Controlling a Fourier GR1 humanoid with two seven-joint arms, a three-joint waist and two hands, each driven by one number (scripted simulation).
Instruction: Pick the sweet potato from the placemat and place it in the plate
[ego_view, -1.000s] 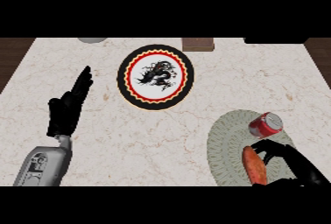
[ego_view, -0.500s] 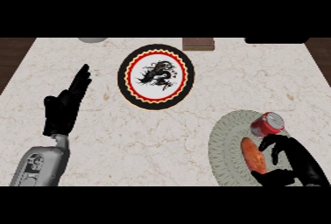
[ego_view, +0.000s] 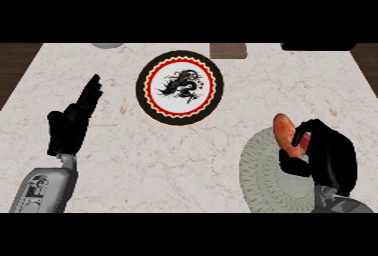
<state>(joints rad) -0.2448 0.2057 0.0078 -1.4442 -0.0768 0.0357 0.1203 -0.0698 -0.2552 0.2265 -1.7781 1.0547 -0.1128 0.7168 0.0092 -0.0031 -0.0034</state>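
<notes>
An orange sweet potato (ego_view: 283, 131) stands on end over the far edge of the round grey-green placemat (ego_view: 267, 175) at the lower right. My right hand (ego_view: 328, 156) is curled round it from the right, thumb below it. A sliver of a red can (ego_view: 302, 142) shows between the fingers; the hand hides the rest of it. The plate (ego_view: 179, 87), black-rimmed with a red and yellow ring and a dark dragon figure on white, lies at the counter's far middle with nothing on it. My left hand (ego_view: 72, 124) rests open at the left, fingers pointing up.
Along the counter's far edge sit a grey round object (ego_view: 108, 45), a brown block (ego_view: 227, 50) and a dark object (ego_view: 317, 46). Dark wood shows past the marble at the far left (ego_view: 16, 65) and far right corners.
My right hand has closed round the sweet potato and carried it from the mat's middle toward its far edge. The red can is now mostly hidden. The left hand has barely moved.
</notes>
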